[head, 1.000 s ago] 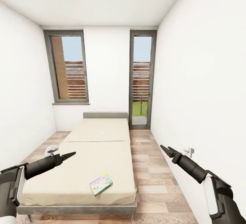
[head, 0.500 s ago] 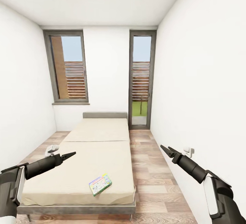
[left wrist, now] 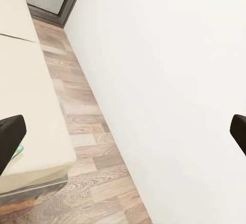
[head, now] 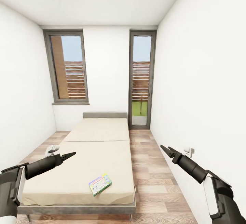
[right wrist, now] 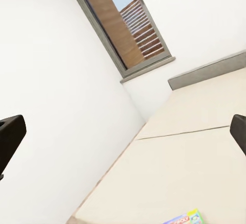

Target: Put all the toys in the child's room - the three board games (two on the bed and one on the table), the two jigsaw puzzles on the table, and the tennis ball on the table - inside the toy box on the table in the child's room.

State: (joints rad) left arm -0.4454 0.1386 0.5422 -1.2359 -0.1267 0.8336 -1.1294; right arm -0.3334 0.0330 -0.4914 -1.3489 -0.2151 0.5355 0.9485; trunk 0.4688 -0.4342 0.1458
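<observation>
One board game [head: 100, 184], a small flat colourful box, lies on the bed [head: 99, 138] near its foot end, right of centre. It also peeks in at the right wrist view's edge as the board game [right wrist: 184, 218]. The bed has two beige pads and a grey headboard. My left gripper [head: 70, 155] hovers open over the bed's left edge, apart from the box. My right gripper [head: 164, 148] is open above the floor to the right of the bed. Both wrist views show the fingers [left wrist: 9, 137] [right wrist: 10, 134] spread wide with nothing between them. The table and toy box are out of view.
A strip of wooden floor [head: 153, 179] runs between the bed and the right wall. The white piece seen against that wall is part of my right arm. The small white object [head: 52, 149] at the bed's left is part of my left arm. A window [head: 67, 67] and a glass door [head: 140, 80] fill the far wall.
The whole picture shifted very slightly a second ago, so the camera moved a little. Both arms and the board game keep their places.
</observation>
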